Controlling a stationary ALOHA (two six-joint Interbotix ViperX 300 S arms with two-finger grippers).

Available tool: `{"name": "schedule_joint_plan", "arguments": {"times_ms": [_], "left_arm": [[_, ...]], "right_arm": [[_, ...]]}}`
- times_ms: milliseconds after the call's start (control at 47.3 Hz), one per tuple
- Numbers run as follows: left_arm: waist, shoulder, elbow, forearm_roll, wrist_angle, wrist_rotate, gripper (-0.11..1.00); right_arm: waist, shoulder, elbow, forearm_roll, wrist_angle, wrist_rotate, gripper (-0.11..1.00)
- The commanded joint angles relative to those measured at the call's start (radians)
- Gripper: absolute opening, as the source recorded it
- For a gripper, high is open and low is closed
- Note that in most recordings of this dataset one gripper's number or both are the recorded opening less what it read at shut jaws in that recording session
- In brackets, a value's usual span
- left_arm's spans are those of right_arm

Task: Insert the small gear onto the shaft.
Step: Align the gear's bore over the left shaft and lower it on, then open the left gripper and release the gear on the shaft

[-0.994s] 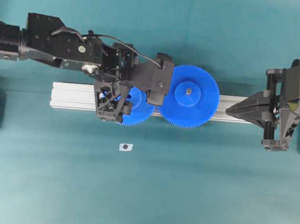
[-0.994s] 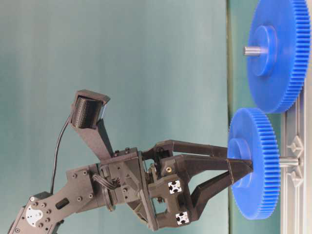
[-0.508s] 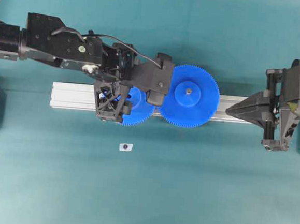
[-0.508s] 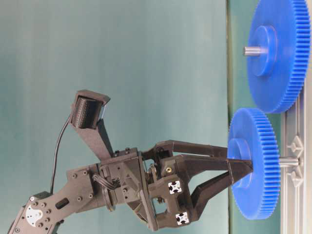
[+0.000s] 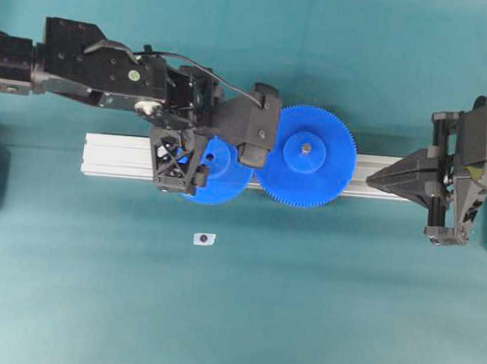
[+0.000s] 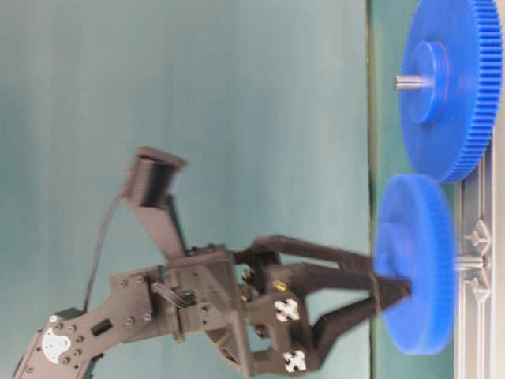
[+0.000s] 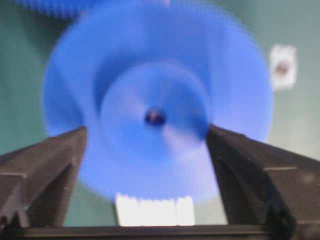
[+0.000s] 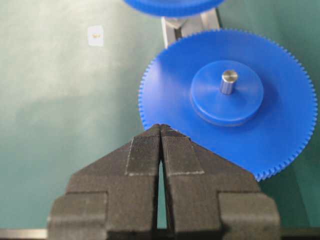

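Observation:
The small gear (image 5: 222,184) sits on the shaft (image 6: 467,261) over the rail, its teeth against the larger blue gear (image 5: 306,157). From table level it stands a little above the rail (image 6: 481,237), blurred by motion. My left gripper (image 5: 210,158) reaches down over its raised hub. In the left wrist view the fingers (image 7: 60,160) flank the hub, with a narrow gap on the left and the right one at its edge; the shaft tip shows in the centre hole (image 7: 155,116). My right gripper (image 5: 370,182) rests shut over the rail's right end, holding nothing.
The ribbed aluminium rail (image 5: 115,155) lies across the table's middle. The larger gear (image 8: 227,100) sits on its own pin (image 8: 228,81). A small white piece with a dark centre (image 5: 204,239) lies on the mat in front of the rail.
The left gripper's fingers have spread off the small gear's hub. The arm has shifted slightly and the gear has dropped a little toward the rail. The right arm has not moved.

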Motion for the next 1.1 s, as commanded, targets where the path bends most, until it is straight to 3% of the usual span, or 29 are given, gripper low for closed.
{"name": "schedule_joint_plan", "arguments": {"times_ms": [0, 1078], "left_arm": [[0.002, -0.029, -0.015, 0.005, -0.003, -0.003, 0.87], [-0.032, -0.078, -0.048, 0.005, -0.014, -0.037, 0.85]], "right_arm": [[-0.002, -0.003, -0.012, 0.002, -0.009, 0.009, 0.03], [-0.002, -0.005, -0.012, 0.002, -0.009, 0.011, 0.03]]}}
